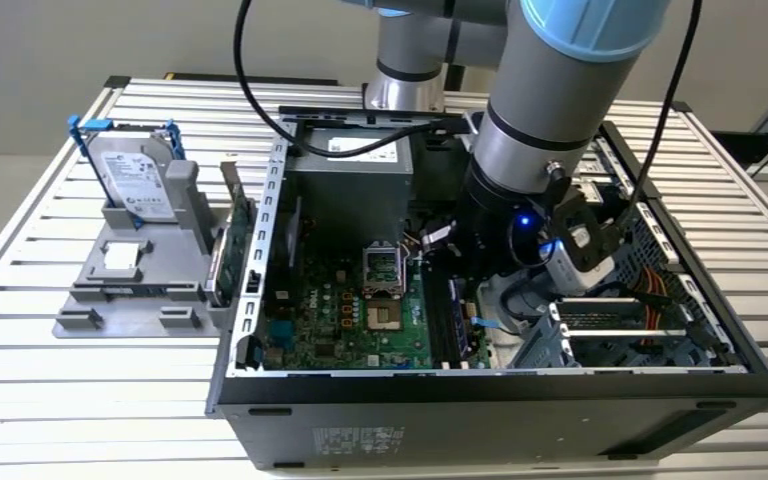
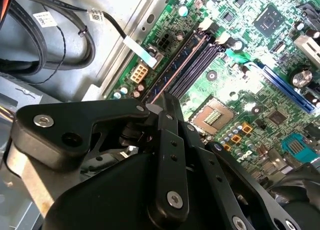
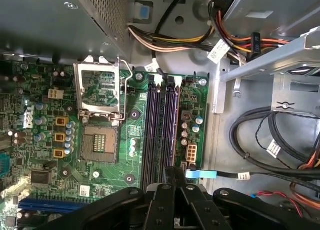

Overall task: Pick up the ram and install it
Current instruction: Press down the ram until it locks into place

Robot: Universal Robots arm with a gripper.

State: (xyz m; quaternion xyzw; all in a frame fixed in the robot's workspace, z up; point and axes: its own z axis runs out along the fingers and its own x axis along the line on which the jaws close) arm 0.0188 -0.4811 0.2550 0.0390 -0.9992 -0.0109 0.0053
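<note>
Inside the open computer case point(image 1: 491, 385) on the slatted bench point(image 1: 37, 350), the gripper point(image 3: 172, 182) hangs low over the motherboard point(image 3: 100, 190). In both wrist views its jaws are together on the ram point(image 2: 172, 69) — a thin dark stick edge-on in the memory slots point(image 3: 155, 130). The exterior view adds a hard drive point(image 1: 137, 180) on a grey stand point(image 1: 124, 285) beside the case.

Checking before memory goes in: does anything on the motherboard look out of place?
The processor socket lies bare, with its metal retention frame flipped open beside it. The memory slots look straight, with nothing visibly broken.
</note>
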